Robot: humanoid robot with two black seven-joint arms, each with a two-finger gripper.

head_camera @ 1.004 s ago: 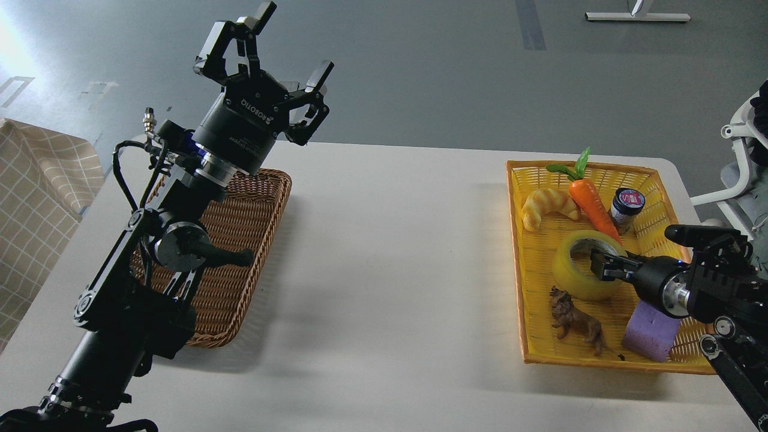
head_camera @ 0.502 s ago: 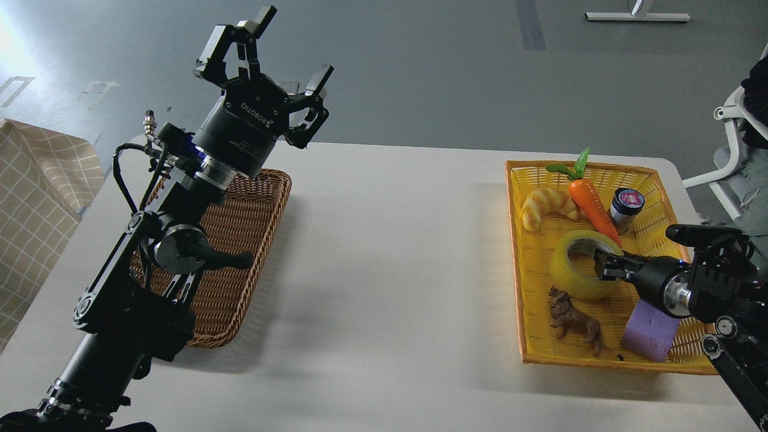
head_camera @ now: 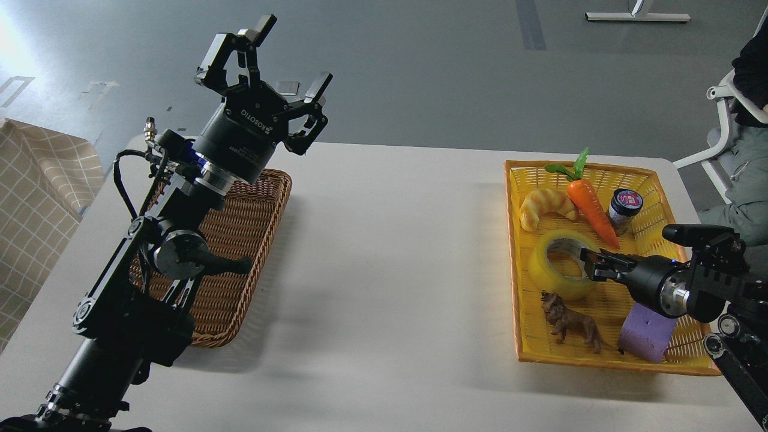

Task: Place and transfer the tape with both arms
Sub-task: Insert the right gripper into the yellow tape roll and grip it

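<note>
Tape (head_camera: pixel 555 264) in basket (head_camera: pixel 606 359) on white table (head_camera: pixel 396 270)

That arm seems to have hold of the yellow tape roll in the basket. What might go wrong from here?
The right gripper appears to pinch only one wall of the tape, so the roll could swing or slip out when lifted. The toy lion and carrot lie very close to the roll and might get nudged or dragged along. The left gripper waits open far across the table, so the handover could drop the tape.

Two baskets: one brown wicker basket (head_camera: pixel 240 252), one yellow basket (head_camera: pixel 654 180); two arms.
</note>
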